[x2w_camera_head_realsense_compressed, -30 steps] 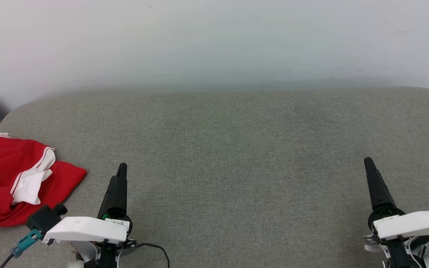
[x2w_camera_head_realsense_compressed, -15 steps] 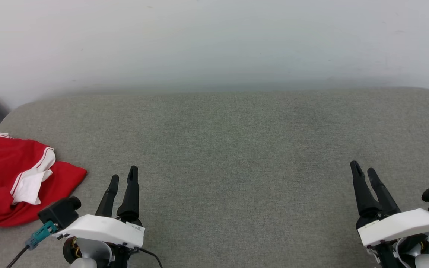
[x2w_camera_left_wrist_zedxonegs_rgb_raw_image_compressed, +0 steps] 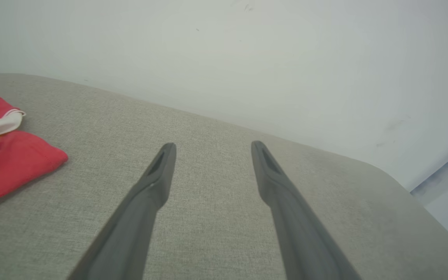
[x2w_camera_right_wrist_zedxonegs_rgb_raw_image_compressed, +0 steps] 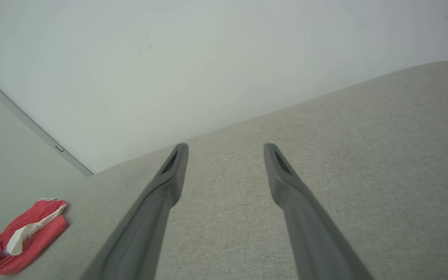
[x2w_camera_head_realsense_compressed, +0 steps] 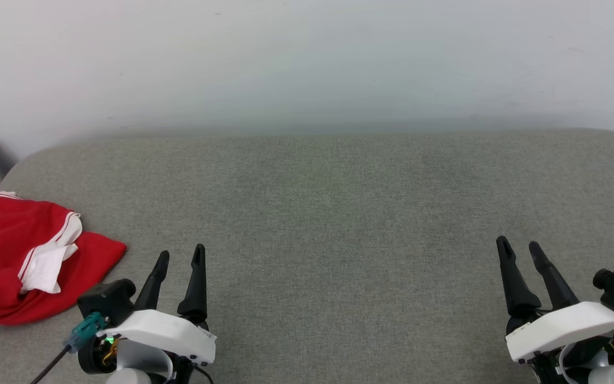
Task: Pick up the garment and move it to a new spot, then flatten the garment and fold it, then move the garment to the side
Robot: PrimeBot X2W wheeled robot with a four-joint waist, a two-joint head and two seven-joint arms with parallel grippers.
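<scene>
The bright red soft fabric garment (x2w_camera_head_realsense_compressed: 3,250) with white panels and thin white double-stripe trim lies crumpled at the far left edge of the grey fabric-covered desk (x2w_camera_head_realsense_compressed: 328,213) with rounded corners. A white fold sits bunched on top of the red cloth, and part of the heap runs out of the head view on the left.

The left tool (x2w_camera_head_realsense_compressed: 182,252) sits low at the near edge, just right of the garment but not touching it. Its two long dark fingers are spread apart with bare grey cloth between them, as the left wrist view (x2w_camera_left_wrist_zedxonegs_rgb_raw_image_compressed: 213,146) confirms; the garment (x2w_camera_left_wrist_zedxonegs_rgb_raw_image_compressed: 10,163) lies off to that view's left.

The right tool (x2w_camera_head_realsense_compressed: 518,244) is well apart from the garment, near the desk's right end, and its fingers are likewise parted and empty (x2w_camera_right_wrist_zedxonegs_rgb_raw_image_compressed: 226,146). In the right wrist view the garment (x2w_camera_right_wrist_zedxonegs_rgb_raw_image_compressed: 25,237) shows small in the lower left corner.

A plain pale wall (x2w_camera_head_realsense_compressed: 307,64) rises behind the desk.
</scene>
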